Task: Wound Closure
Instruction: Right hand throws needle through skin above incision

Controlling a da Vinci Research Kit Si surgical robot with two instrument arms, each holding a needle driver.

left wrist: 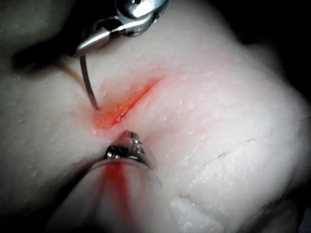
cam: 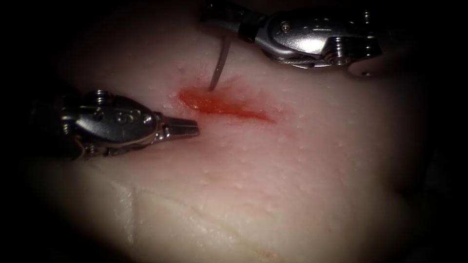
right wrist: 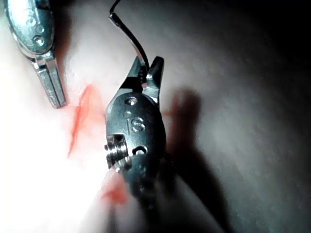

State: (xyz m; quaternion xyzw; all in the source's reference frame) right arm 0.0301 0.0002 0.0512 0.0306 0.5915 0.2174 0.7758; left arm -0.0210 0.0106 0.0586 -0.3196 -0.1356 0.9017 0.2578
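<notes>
A pale slab of tissue (cam: 292, 185) takes up most of the endoscope view, brightest at the centre and fading into dark at the edges. Just above centre lies the cut (cam: 222, 104), a short slanted slit wet with red fluid (cam: 209, 103), running from upper left to lower right.

The right tool (cam: 219, 22) enters from the upper right of the frame, its steel wrist lying almost level along the top edge. Its jaws are closed on the curved needle (cam: 219, 65), gripping it near the middle. In the right wrist view the needle's tail (right wrist: 127, 34) juts out past the jaws, with dark thread (right wrist: 112, 7) leading off it. From the jaws the needle hangs down, and its point touches the tissue at the upper left rim of the cut; how deep it sits cannot be told.

The left tool (cam: 187, 129) comes in from the left at mid-height. Its jaws are pressed together and hold nothing, their tips just below the cut's left end.
</notes>
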